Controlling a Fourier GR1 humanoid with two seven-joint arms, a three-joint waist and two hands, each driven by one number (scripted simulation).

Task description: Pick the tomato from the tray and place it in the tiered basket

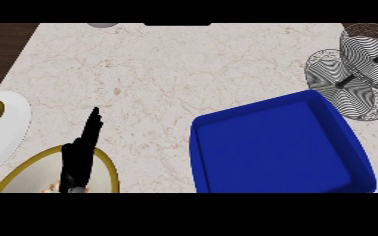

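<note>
1. A pale marble tabletop (162,75) seen from steeply above.
2. A deep blue tray (273,147) sits at the lower right; its inside shows only blue, and no tomato can be seen anywhere.
3. The wire tiered basket (347,77) stands at the right edge, just beyond the tray's far corner.
4. The left hand (80,155) rests at the lower left, fingers straight and pointing up, holding nothing, over a gold-rimmed plate (111,167).
5. A white dish (13,122) lies at the left edge.
</note>
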